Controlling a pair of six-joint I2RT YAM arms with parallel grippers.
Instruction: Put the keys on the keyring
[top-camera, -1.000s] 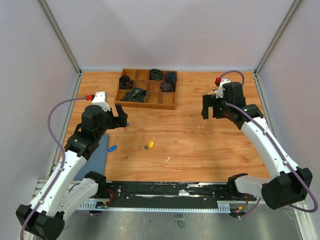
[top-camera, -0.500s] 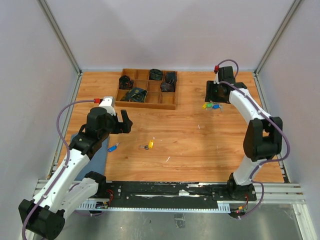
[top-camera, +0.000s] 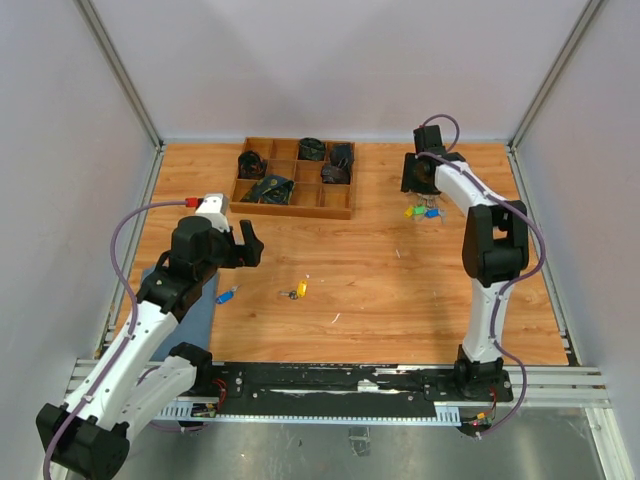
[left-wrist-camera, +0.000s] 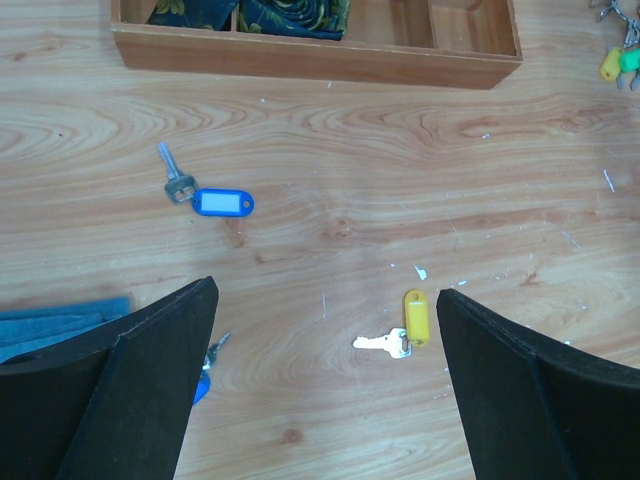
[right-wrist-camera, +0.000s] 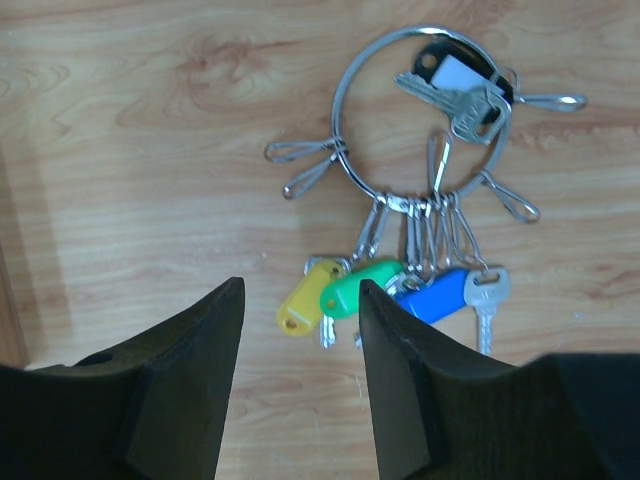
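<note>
No readable text, label or number shows on anything in these views.

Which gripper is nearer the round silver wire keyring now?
Right. The right gripper hangs open close to the silver wire keyring; the left gripper is far across the wooden table.

You're looking at the left arm (top-camera: 130, 335) and right arm (top-camera: 487, 310) wearing white shells, with black housings bulging at the joints. A purple cable (top-camera: 113, 258) is looping along the left arm, ending at a red plug (top-camera: 193, 202). A second cable (top-camera: 438, 118) is arching over the right wrist. The left gripper (left-wrist-camera: 325, 390) and right gripper (right-wrist-camera: 298, 380) are each showing 2 matte black, wedge-shaped fingers (left-wrist-camera: 130, 390).
</note>
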